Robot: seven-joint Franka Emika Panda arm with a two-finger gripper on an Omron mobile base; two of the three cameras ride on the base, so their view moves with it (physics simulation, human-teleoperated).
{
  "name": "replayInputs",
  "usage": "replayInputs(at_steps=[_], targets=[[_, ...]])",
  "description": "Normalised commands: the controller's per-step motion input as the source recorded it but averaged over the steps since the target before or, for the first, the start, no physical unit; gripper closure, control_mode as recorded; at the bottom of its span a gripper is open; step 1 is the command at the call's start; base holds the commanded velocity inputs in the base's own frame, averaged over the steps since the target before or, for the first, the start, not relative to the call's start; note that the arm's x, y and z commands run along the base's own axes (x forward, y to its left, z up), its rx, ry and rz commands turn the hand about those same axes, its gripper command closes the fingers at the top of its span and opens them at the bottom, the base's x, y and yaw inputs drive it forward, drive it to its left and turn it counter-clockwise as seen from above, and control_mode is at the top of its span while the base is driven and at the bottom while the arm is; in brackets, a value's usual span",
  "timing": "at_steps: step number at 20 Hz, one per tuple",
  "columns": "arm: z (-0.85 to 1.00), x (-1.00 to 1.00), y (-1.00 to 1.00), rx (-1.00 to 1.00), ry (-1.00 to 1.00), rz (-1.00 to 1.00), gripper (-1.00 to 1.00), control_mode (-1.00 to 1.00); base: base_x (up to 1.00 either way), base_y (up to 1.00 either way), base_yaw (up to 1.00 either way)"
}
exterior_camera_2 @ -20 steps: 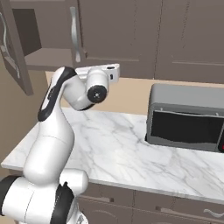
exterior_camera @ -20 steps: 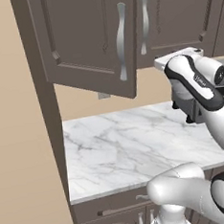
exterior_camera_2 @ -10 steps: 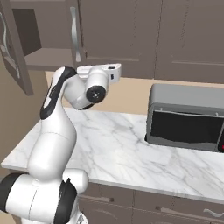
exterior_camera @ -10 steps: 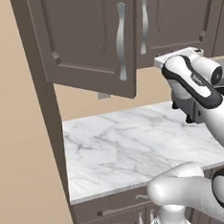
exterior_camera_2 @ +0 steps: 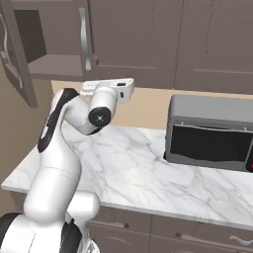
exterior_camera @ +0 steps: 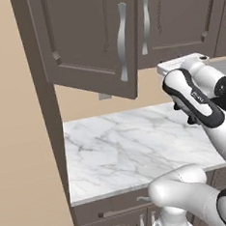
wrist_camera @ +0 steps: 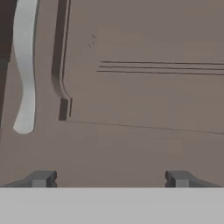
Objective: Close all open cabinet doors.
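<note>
The gripper (wrist_camera: 109, 178) is wide open, holding nothing, facing a shut cabinet door (wrist_camera: 144, 87) close up. 1 cabinet door (exterior_camera: 86, 39) on the left hangs open above the counter (exterior_camera: 132, 147).

Wrist and gripper (wrist_camera: 109, 177) shifted slightly toward the closed door (wrist_camera: 144, 87) over the last second, the hand sitting a little higher and nearer the cabinets than one second ago; fingertips wide apart.
</note>
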Motion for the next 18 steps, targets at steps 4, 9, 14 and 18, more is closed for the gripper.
replayInputs(at_steps=[4,9,14,18], targets=[[0.18,-0.71,0.0,0.0,0.04,-0.02,-1.0,-1.0,0.0,0.0,0.0],[0.4,-0.63,0.0,0.0,0.14,-0.03,-1.0,-1.0,0.0,0.0,0.0],[0.27,-0.74,0.0,0.0,0.11,-0.03,-1.0,-1.0,0.0,0.0,0.0],[0.12,-0.8,0.0,0.0,0.05,-0.02,-1.0,-1.0,0.0,0.0,0.0]])
